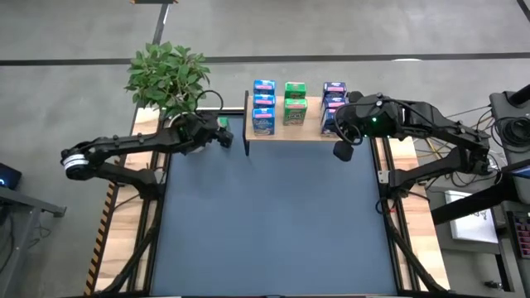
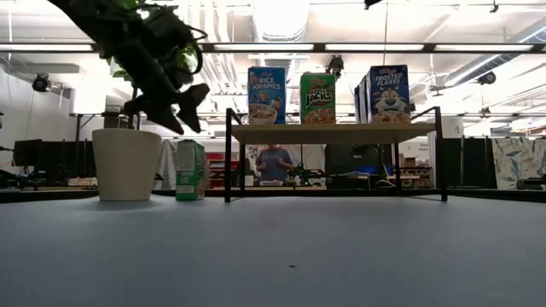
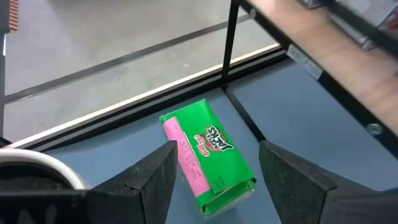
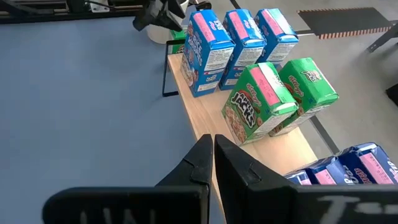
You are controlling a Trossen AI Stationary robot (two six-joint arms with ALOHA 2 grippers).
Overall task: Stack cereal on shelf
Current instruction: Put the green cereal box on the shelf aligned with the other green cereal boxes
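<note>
On the wooden shelf [image 1: 310,132] at the table's far side stand three rows of cereal boxes: light blue [image 1: 263,106], green [image 1: 295,103] and dark blue [image 1: 333,101]. One more green cereal box [image 2: 190,170] stands upright on the mat left of the shelf, beside the pot. My left gripper [image 2: 183,115] hangs open above and slightly near of that box [image 3: 208,163], touching nothing. My right gripper [image 1: 342,151] is shut and empty, raised over the shelf's near right corner [image 4: 205,118].
A plant in a white pot [image 2: 126,164] stands just left of the loose green box, close to my left arm. The shelf's black leg [image 2: 228,153] is just right of the box. The blue mat [image 1: 273,215] stretches toward the near edge. A person [image 2: 273,162] is in the room behind.
</note>
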